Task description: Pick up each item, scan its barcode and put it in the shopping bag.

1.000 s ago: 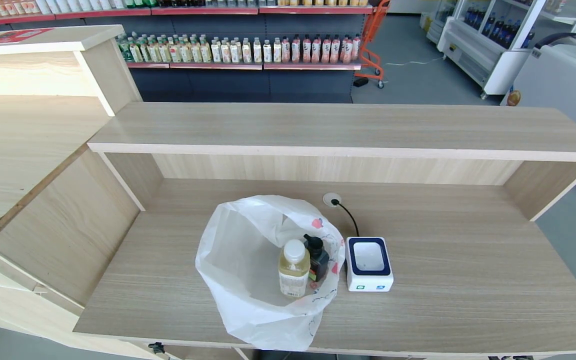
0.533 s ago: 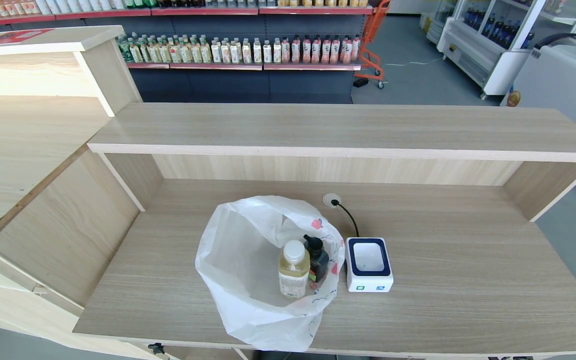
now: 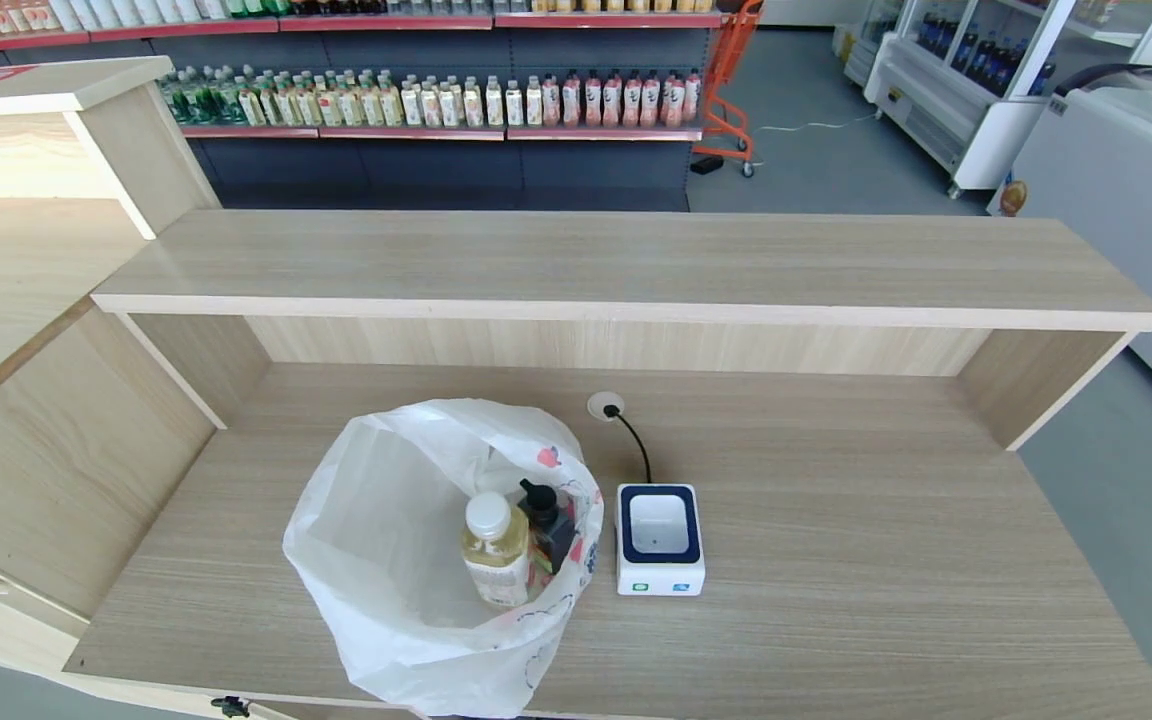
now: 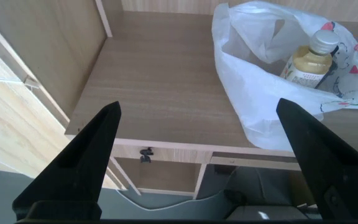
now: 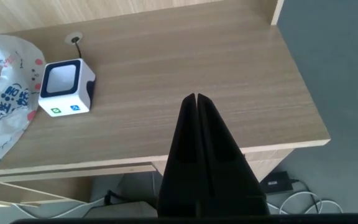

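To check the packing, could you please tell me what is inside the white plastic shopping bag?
Inside the white plastic shopping bag stand a clear bottle of yellowish drink with a white cap and, beside it, a black pump bottle. The bag's folds hide anything lower down.

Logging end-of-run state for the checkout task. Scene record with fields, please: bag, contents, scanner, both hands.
bag: white shopping bag, open, on wooden counter
contents: yellow drink bottle, upright; dark pump bottle beside it
scanner: barcode scanner on counter, to the bag's right, cable attached
left hand: open, empty
right hand: shut, empty
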Tool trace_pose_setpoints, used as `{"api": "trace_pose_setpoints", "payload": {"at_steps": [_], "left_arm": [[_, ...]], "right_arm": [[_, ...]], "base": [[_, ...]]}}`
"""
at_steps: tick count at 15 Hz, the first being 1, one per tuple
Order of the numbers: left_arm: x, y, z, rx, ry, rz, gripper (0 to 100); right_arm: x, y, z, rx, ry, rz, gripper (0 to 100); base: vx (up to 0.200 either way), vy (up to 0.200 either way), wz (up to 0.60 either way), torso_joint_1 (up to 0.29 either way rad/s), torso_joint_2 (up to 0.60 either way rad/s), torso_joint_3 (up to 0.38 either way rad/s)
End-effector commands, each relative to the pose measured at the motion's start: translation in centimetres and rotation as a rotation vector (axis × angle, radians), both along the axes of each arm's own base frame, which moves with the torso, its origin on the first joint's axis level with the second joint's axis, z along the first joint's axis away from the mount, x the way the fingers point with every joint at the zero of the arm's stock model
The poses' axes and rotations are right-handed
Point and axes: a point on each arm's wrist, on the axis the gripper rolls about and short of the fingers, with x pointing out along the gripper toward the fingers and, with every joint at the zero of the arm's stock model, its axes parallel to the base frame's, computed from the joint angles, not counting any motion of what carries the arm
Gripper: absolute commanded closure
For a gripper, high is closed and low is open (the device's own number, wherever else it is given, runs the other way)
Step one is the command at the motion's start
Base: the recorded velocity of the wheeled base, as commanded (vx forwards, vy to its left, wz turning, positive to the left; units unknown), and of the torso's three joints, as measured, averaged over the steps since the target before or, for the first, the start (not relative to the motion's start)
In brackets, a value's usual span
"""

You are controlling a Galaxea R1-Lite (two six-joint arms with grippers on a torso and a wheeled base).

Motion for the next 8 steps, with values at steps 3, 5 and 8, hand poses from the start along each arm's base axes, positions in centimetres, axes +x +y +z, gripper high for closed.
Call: {"api": "trace_pose_setpoints", "payload": {"at_steps": [3,5,8], "left_arm": [[0.0,0.0,0.0,0.0,0.0,0.001,0],[0.0,0.0,0.01,0.0,-0.002,-0.001,0],[0.0,0.0,0.0,-0.002,0.0,0.001,0]], "right_arm": [[0.03,0.0,0.02,0.0,0.003,0.0,100],[0.03,0.0,0.02,0.0,0.003,0.0,100],[0.03,0.0,0.02,0.0,0.003,0.0,100]], "base": [[0.0,0.0,0.0,0.0,0.0,0.0],[0.0,0.0,0.0,0.0,0.0,0.0],[0.0,0.0,0.0,0.0,0.0,0.0]]}}
